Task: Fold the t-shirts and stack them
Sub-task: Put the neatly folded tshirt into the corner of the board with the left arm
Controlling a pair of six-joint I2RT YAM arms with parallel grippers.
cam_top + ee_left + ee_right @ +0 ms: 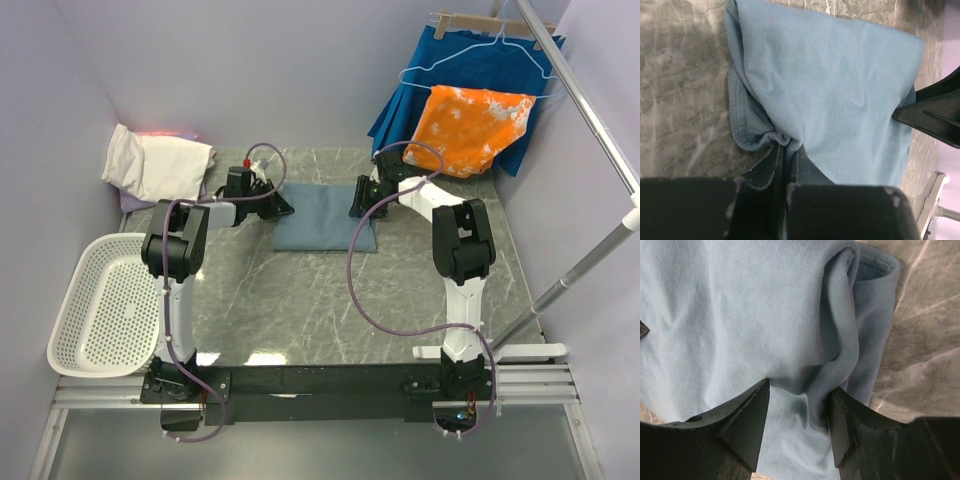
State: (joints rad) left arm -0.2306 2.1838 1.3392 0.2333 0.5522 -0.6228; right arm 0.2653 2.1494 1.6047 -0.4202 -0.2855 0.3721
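Note:
A dusty blue-grey t-shirt [322, 217] lies folded on the marble table at the back centre. My left gripper [283, 205] is at its left edge, shut on a pinch of the fabric [782, 140]. My right gripper [356, 203] is at its right edge, jaws open and straddling a raised fold of the shirt [840, 330]. A cream-white folded t-shirt [160, 163] sits at the back left on a lavender one [135, 203], of which only an edge shows.
A white plastic basket [105, 305] hangs over the table's left edge. At the back right an orange-and-white cloth [470, 125] and a royal-blue pleated garment [450, 70] hang from a hanger. A metal rail [590, 110] runs along the right side.

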